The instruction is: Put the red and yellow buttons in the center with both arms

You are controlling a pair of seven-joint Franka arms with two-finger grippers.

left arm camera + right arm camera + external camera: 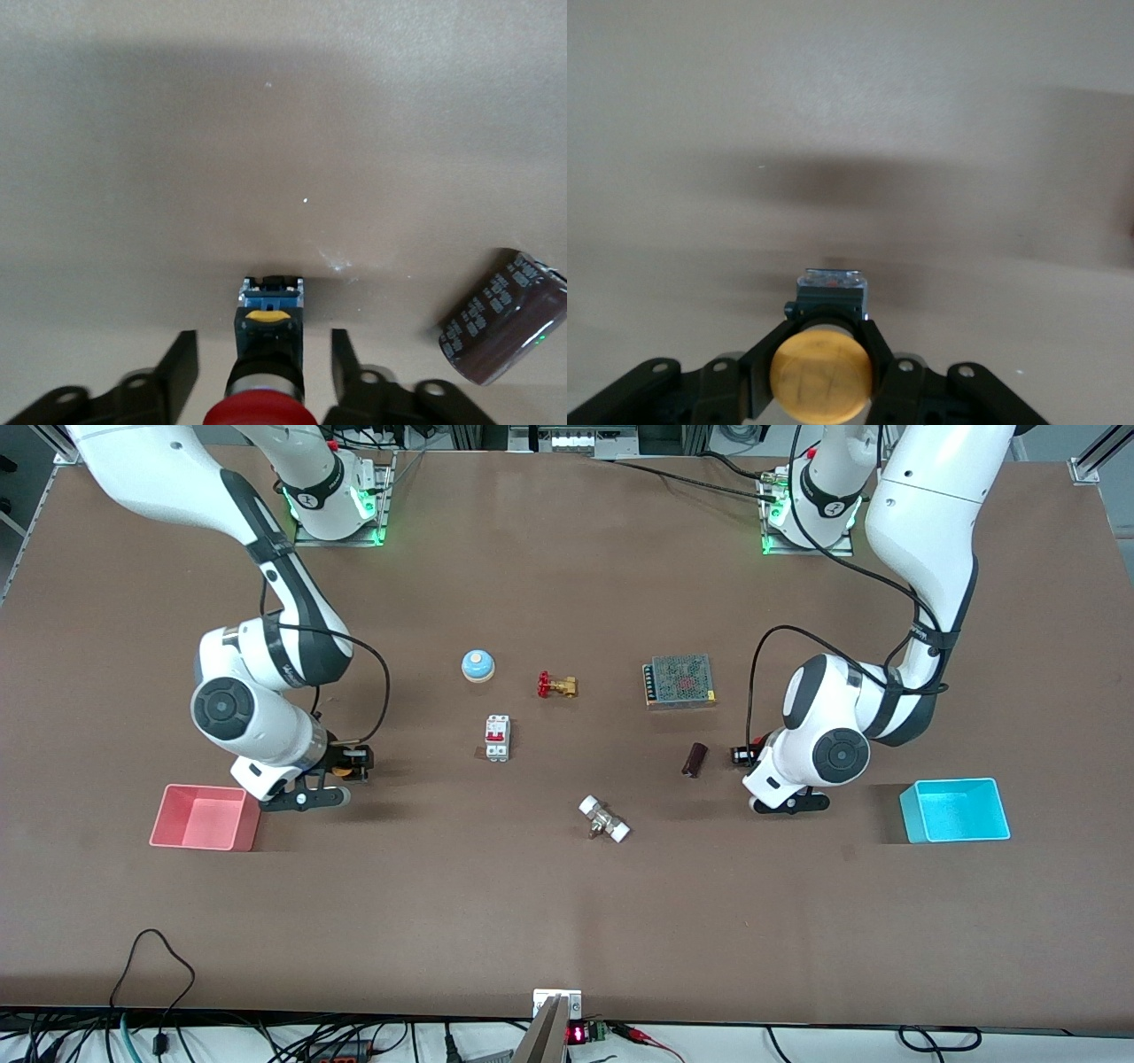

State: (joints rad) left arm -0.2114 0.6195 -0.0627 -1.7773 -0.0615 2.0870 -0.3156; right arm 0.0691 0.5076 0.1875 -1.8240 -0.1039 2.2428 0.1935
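The red button (264, 372), with a black base and a red cap, lies on its side on the brown tabletop (567, 903). It rests between the spread fingers of my left gripper (264, 343), with a gap on each side. In the front view the red button (738, 755) sits by the left gripper (749, 758), low at the left arm's end. My right gripper (824, 352) is shut on the yellow button (822, 374) just behind its cap. In the front view the right gripper (354, 762) is low beside the pink bin (204, 817).
A dark cylinder (695, 760) lies close beside the red button and shows in the left wrist view (502, 319). Mid-table stand a blue bell (477, 665), a brass valve (556, 685), a white breaker (497, 738), a grey mesh box (679, 681) and a white fitting (604, 819). A cyan bin (955, 810) sits at the left arm's end.
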